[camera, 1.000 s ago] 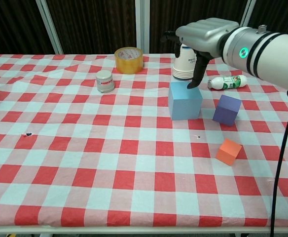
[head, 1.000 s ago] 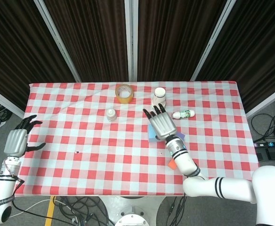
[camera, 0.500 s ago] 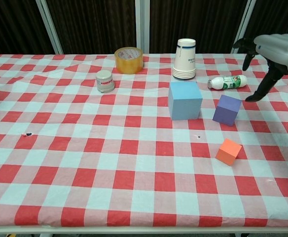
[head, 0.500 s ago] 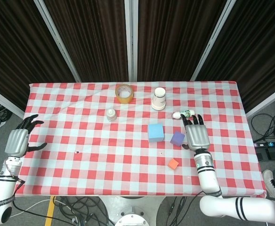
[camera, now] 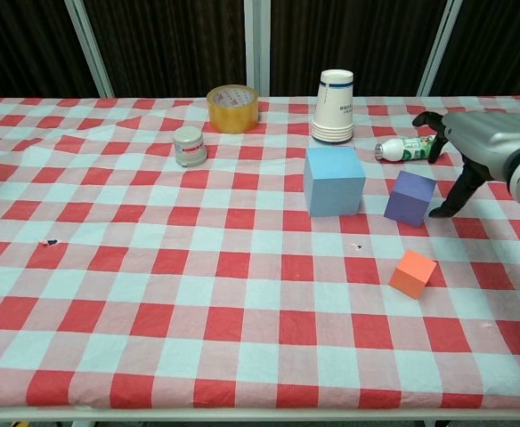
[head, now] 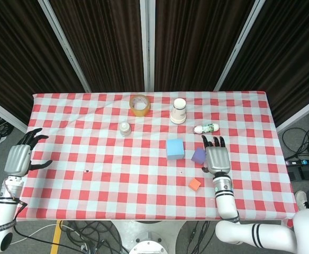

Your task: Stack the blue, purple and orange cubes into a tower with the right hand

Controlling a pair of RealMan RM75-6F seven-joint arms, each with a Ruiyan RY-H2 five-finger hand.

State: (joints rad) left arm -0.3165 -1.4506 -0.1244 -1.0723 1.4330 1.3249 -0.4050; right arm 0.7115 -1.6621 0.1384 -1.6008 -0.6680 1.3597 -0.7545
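The blue cube [head: 174, 148] [camera: 333, 181] stands on the checked table, the largest of the three. The purple cube [head: 198, 155] [camera: 410, 197] sits just to its right, and the small orange cube [head: 195, 183] [camera: 413, 272] lies nearer the front edge. My right hand [head: 216, 156] [camera: 474, 147] hovers right beside the purple cube, fingers spread, holding nothing; one fingertip [camera: 440, 213] reaches down close to the cube's right side. My left hand [head: 20, 157] hangs off the table's left edge, fingers apart and empty.
A stack of paper cups [head: 179, 110] [camera: 334, 107], a tape roll [head: 139, 103] [camera: 233, 108], a small jar [head: 125, 128] [camera: 189, 146] and a lying bottle [head: 206, 128] [camera: 408, 148] sit toward the back.
My right hand swung from over the blue cube out to the right, then came back in and down next to the purple cube. The cubes and left hand stayed put.
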